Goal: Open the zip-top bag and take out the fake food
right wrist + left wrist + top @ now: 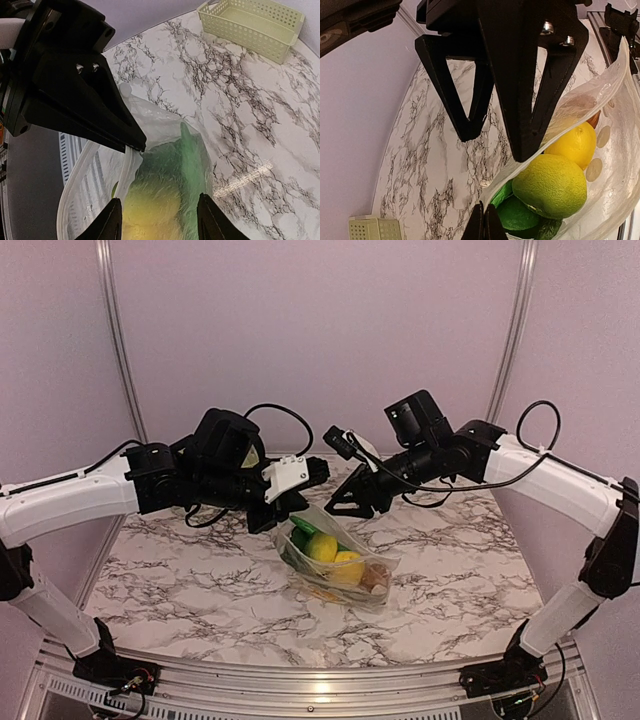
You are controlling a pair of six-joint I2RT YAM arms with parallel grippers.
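Basket [372, 230] cut off; fake food [157, 200] blurred.

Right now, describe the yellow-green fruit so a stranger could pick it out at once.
Over the marble table, near its middle, hangs a clear bag of toy food. The yellow-green fruit is a round piece inside, greener than the pure yellow one beside it and far paler than the dark green pieces on its other side.

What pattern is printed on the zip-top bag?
White polka dots on the zip-top bag, clearest in left wrist view.
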